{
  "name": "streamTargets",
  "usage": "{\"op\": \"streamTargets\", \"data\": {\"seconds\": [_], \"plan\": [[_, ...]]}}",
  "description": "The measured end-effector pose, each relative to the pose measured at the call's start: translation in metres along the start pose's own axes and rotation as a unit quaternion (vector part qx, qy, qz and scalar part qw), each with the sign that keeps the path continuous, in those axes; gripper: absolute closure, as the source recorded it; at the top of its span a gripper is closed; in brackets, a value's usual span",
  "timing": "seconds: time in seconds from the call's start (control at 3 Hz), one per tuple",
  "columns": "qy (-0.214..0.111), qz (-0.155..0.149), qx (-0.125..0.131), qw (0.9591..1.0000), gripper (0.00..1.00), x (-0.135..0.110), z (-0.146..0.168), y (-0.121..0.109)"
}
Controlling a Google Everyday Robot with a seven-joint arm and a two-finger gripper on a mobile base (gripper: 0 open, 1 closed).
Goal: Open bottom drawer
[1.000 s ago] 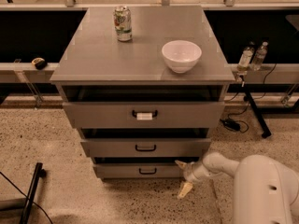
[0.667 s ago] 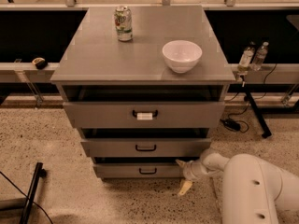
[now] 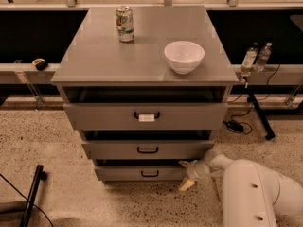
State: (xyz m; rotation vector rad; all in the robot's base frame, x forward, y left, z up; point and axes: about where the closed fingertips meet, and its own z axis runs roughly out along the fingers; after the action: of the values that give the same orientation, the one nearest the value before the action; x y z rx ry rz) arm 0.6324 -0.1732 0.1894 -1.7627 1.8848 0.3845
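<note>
The bottom drawer, lowest in the bench, looks barely drawn out, with the tool at its right end, its grip impossible to tell, so most of the pull remains.

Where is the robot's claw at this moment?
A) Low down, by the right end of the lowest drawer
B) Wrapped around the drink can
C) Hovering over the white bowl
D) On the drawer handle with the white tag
A: the claw is near the floor at the right end of the bottom drawer, to the right of its black handle, while the bowl and the can stand alone on top.
</note>
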Motion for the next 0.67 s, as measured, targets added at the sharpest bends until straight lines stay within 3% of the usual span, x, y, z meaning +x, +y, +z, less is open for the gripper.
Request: {"op": "streamTargets", "data": {"seconds": [0.33,0.67], "plan": [[0.003,-0.027,0.016,0.9995,0.35,-0.01,-0.013,0.001],[0.012,-0.066,-0.009,0.9977,0.48,-0.026,-0.012,0.051]]}}
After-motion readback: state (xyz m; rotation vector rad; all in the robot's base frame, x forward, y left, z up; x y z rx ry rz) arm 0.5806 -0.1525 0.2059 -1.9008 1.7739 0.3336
